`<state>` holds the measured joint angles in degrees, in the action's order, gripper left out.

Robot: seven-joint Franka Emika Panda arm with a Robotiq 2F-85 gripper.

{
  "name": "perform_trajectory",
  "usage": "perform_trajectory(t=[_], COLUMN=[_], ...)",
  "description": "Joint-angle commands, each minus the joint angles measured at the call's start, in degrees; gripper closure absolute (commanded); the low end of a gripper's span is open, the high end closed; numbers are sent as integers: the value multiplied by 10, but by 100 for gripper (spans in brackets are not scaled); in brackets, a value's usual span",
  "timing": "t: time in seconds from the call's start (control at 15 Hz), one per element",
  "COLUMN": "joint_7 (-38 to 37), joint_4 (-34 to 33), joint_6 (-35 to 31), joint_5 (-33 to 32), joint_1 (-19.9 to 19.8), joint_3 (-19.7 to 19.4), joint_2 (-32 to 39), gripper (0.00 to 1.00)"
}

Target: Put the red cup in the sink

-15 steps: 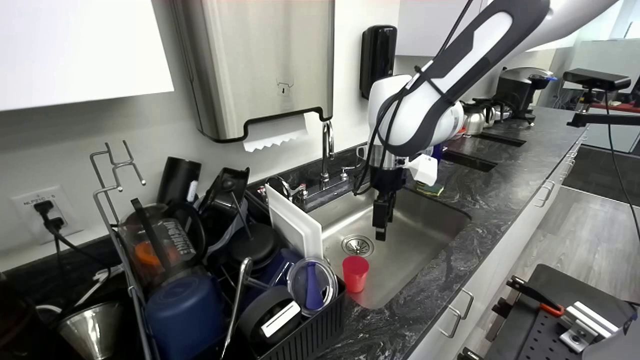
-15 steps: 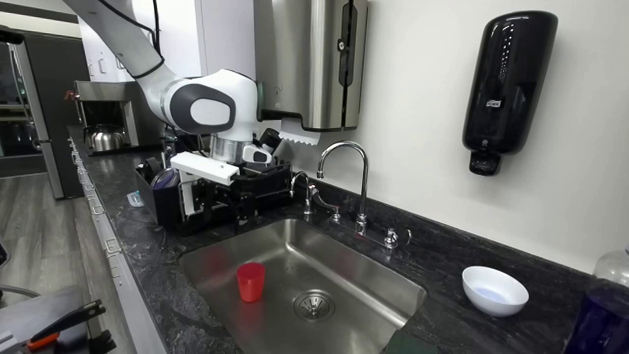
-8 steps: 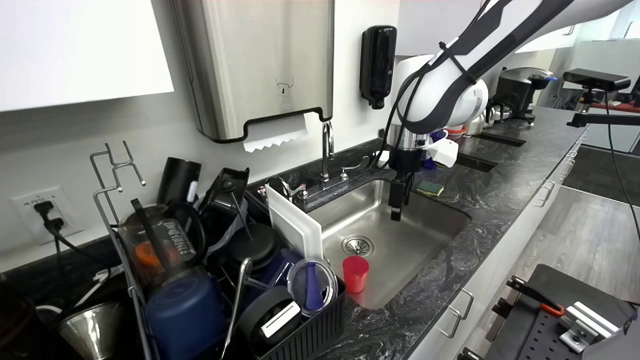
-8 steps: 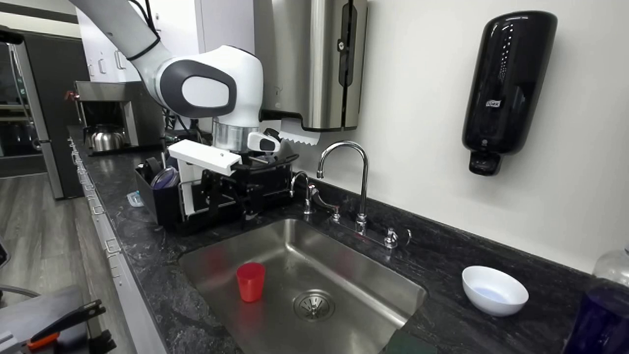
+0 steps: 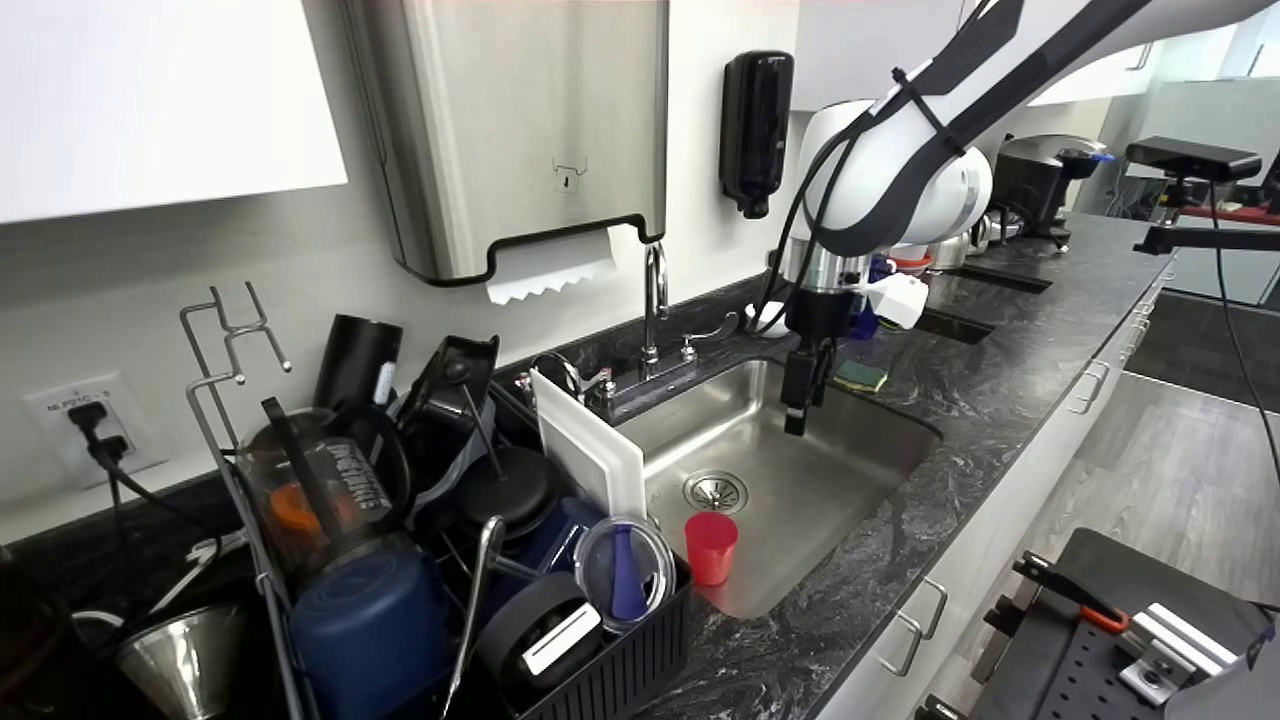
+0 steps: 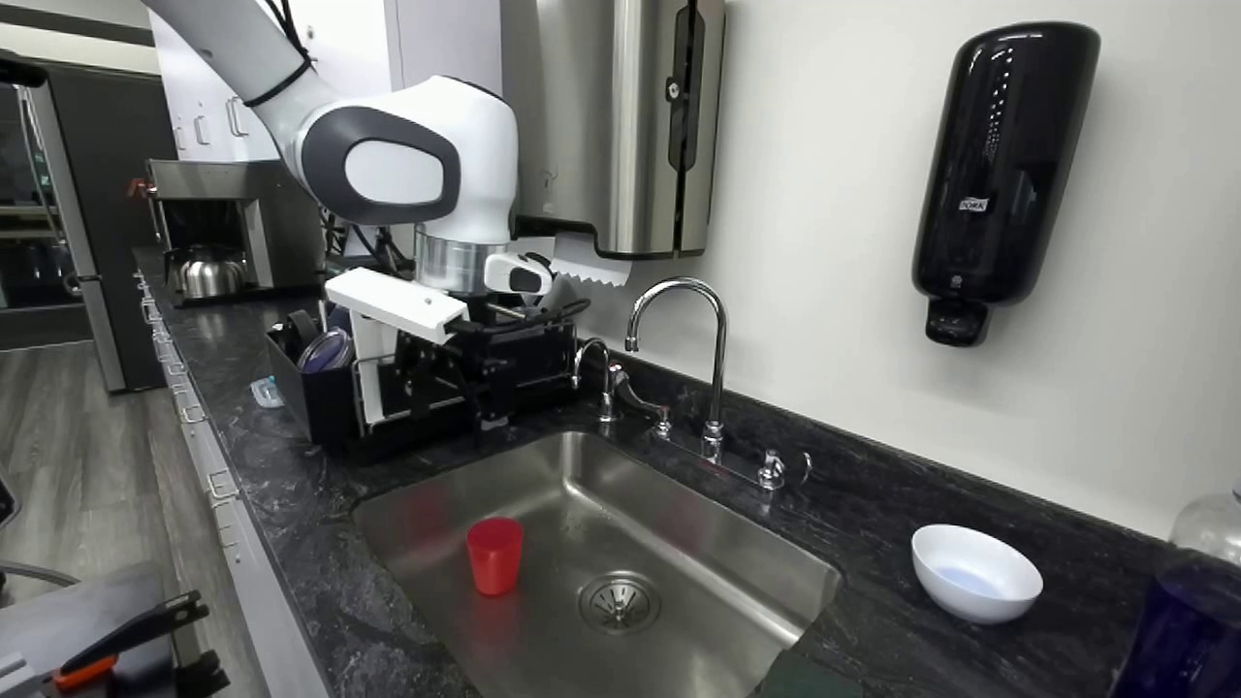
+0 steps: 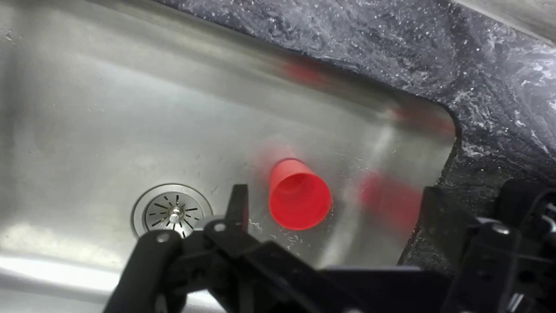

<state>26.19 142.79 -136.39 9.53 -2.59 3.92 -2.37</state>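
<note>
Nearest to the wrist camera is one gripper [image 7: 335, 195], with its two black fingers [image 7: 239, 202] spread wide apart. Lower down, seen between the fingers but apart from them, one red cup [image 7: 299, 200] stands upright, open end up, on the floor of one steel sink [image 7: 130, 143]. The cup is near the one round drain [image 7: 175, 213], a little to the side of it. The dark, speckly table [image 7: 391, 48] goes around the sink. In an exterior view, the closest thing is one black rack [image 5: 645, 640], with one blue jug [image 5: 365, 635] and one see-through pot [image 5: 345, 465] in the pile; the rest is too jumbled to count. Just past it is the end of the sink with the cup, and farther along, one white arm [image 5: 850, 180] holds the gripper up above the sink. One green and yellow sponge [image 5: 860, 376] lies on the table past the sink. In an exterior view, one big tap [image 6: 718, 378] and one small tap [image 6: 607, 397] stand behind the sink, and one white bowl [image 6: 974, 577] sits on the table. On the wall [image 6: 824, 242] hang one steel paper box [image 5: 530, 120], with one white sheet [image 5: 550, 265] poking out, and one black soap box [image 6: 1008, 174]. Far down the table is one dark machine [image 5: 1020, 180].
</note>
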Motion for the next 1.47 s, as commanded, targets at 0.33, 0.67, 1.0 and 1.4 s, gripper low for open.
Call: perform_trajectory(t=[0.33,0.67,1.0,1.4], joint_7=[-15,-49,-46,-37], joint_4=[-19,-50,-60,-61], joint_6=[-2,-13,-16,-18], joint_5=[4,-16,-34,-44], joint_1=[22,24,12,-12], joint_3=[-12,-16,-39,-75], joint_2=[18,38,45,48], gripper=[0,0,0,0])
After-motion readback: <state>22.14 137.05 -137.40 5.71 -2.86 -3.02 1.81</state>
